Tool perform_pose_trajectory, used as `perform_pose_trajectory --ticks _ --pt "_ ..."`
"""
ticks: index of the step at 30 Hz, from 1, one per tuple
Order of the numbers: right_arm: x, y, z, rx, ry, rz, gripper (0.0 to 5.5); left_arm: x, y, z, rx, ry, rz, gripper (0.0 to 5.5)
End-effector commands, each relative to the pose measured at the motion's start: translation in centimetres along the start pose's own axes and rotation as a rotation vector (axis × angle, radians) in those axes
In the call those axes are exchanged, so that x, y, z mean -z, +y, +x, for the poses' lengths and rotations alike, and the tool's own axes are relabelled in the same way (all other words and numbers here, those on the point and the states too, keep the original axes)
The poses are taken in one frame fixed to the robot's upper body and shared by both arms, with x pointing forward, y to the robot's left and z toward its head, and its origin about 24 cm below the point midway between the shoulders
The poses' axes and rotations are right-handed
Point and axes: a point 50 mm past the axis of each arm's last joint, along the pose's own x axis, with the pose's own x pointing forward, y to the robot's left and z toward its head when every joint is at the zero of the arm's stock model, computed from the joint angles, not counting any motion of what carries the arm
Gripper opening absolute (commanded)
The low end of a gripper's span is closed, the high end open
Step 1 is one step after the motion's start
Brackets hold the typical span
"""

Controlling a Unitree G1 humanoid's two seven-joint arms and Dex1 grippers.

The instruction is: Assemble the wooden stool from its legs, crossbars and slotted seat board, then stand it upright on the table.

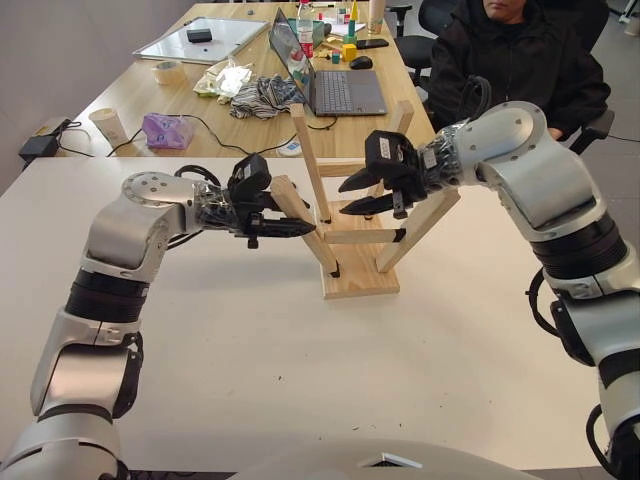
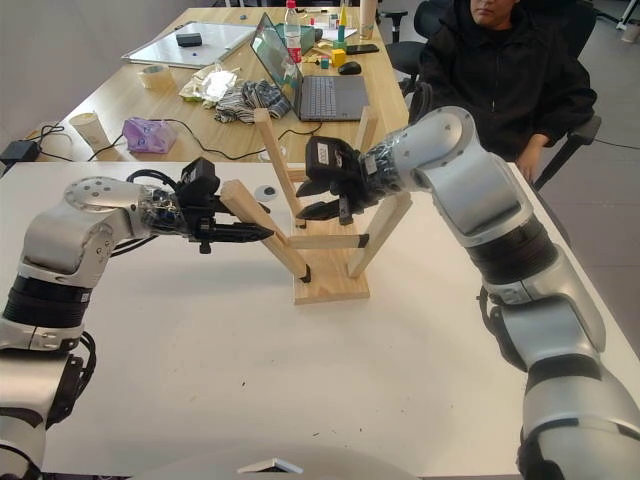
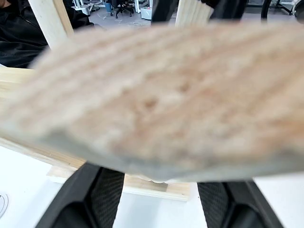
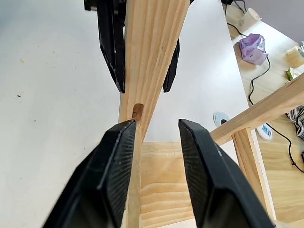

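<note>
The half-built stool (image 1: 420,228) rests upside down on the white desk (image 1: 300,380), with its seat board (image 1: 360,284) lying flat. The left pincer (image 1: 280,226) is open round the leaning leg (image 1: 312,242) (tilted toward the robot's left). The right pincer (image 1: 347,197) hangs partly open just above the lower crossbar (image 1: 365,237), gripping nothing.

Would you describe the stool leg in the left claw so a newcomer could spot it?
On the white table sits the wooden stool, upside down on its seat board. Of its raised legs, this leg slants toward the robot's left and alone sits between the left claw's open fingers.
</note>
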Motion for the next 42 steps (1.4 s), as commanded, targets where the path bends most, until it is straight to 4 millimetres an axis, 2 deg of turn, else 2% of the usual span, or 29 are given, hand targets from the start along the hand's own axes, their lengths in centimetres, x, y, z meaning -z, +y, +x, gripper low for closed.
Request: perform_pose_trajectory --ticks 1,5,12,16,21,26,28,29,32,34,36,39,42 --pt "0.1 0.8 0.3 -0.097 0.050 -0.008 1.85 0.1 0.2 0.5 -0.028 0.073 -0.011 2.08" --pt "1.0 1.2 0.8 -0.133 0.097 0.007 1.85 -0.6 -0.1 1.2 -0.045 0.071 -0.006 2.08" --pt "1.9 0.3 1.4 -0.071 0.130 0.041 1.85 -0.7 -0.7 1.9 -0.020 0.117 0.018 2.07" --pt "2.5 0.5 1.5 -0.083 0.155 0.047 1.85 -0.7 -0.3 2.4 -0.014 0.175 0.051 2.06" --pt "3.5 1.1 2.1 -0.107 0.183 0.062 1.85 -1.6 0.1 3.5 0.008 0.203 0.096 2.04" --pt "3.5 -0.2 2.3 -0.013 0.167 0.082 1.85 -1.5 0.7 3.6 0.001 0.235 0.094 2.04" --pt "2.2 -1.3 1.6 0.051 0.099 0.093 1.85 -1.4 0.9 3.3 0.013 0.271 0.097 2.04" --pt "0.9 -2.5 0.6 0.125 0.027 0.106 1.85 -1.6 1.1 3.0 0.021 0.297 0.105 2.04" --pt "-3.3 -6.7 -4.5 0.426 -0.303 0.203 1.85 -2.0 2.0 2.3 0.030 0.372 0.140 2.03" --pt "-3.8 -8.0 -7.7 0.568 -0.492 0.292 1.85 -2.1 2.3 2.0 0.031 0.392 0.145 2.03" --pt "-1.7 -8.1 -8.5 0.668 -0.517 0.354 1.85 -1.9 2.5 1.7 0.031 0.410 0.142 2.03" --pt "3.9 -6.4 -5.6 0.715 -0.534 0.502 1.85 -1.9 2.8 1.4 0.030 0.430 0.145 2.03" --pt "6.8 -3.7 -2.8 0.695 -0.561 0.589 1.85 -2.0 3.0 1.2 0.029 0.460 0.161 2.03"
